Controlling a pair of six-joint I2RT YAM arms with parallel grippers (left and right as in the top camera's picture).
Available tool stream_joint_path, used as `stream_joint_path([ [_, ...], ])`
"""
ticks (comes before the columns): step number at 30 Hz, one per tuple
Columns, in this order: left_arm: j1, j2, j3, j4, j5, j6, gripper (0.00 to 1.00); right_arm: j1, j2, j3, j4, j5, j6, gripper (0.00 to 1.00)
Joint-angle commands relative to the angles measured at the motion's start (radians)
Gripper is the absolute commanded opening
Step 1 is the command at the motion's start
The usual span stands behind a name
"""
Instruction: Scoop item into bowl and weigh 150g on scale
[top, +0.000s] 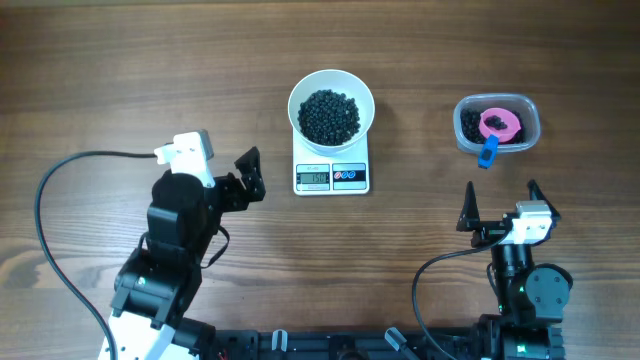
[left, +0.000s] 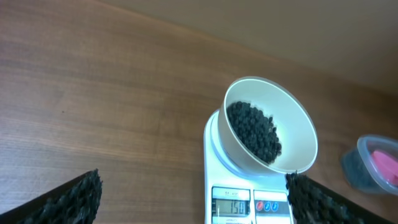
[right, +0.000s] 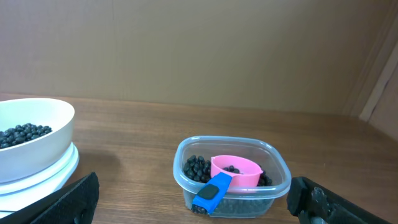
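The white bowl (top: 331, 104) stands on the white scale (top: 331, 175) and holds a heap of black pellets (top: 330, 115). In the left wrist view the scale (left: 239, 205) shows 150 on its display, below the bowl (left: 292, 124) and the pellets (left: 255, 130). My left gripper (top: 252, 175) is open and empty, just left of the scale. My right gripper (top: 501, 190) is open and empty too, below a clear tub (top: 497, 123). The tub holds more pellets (right: 198, 168) and a pink scoop (right: 235, 171) with a blue handle.
The tub (right: 273, 186) sits at the right of the wooden table, straight ahead of my right gripper (right: 196, 211). The bowl (right: 31, 149) is at the right wrist view's left edge. A black cable (top: 60, 170) loops at the left of the table.
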Motion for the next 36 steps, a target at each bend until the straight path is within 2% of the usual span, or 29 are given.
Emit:
stream_joint_path([
  [1, 0.028, -0.039, -0.075, 0.057, -0.017, -0.030, 1.00, 0.004, -0.014, -0.002, 0.001, 0.014, -0.003, 1.00],
  [10, 0.096, -0.120, -0.165, 0.126, -0.017, -0.027, 1.00, 0.004, -0.014, -0.002, 0.001, 0.015, -0.003, 1.00],
  [16, 0.105, -0.160, -0.234, 0.217, -0.010, 0.084, 1.00, 0.004, -0.014, -0.002, 0.001, 0.014, -0.003, 1.00],
  [26, 0.183, -0.260, -0.383, 0.402, 0.030, 0.083, 1.00, 0.004, -0.014, -0.002, 0.001, 0.014, -0.003, 1.00],
  [36, 0.270, -0.342, -0.443, 0.421, 0.097, 0.082, 1.00, 0.004, -0.014, -0.002, 0.001, 0.015, -0.003, 1.00],
])
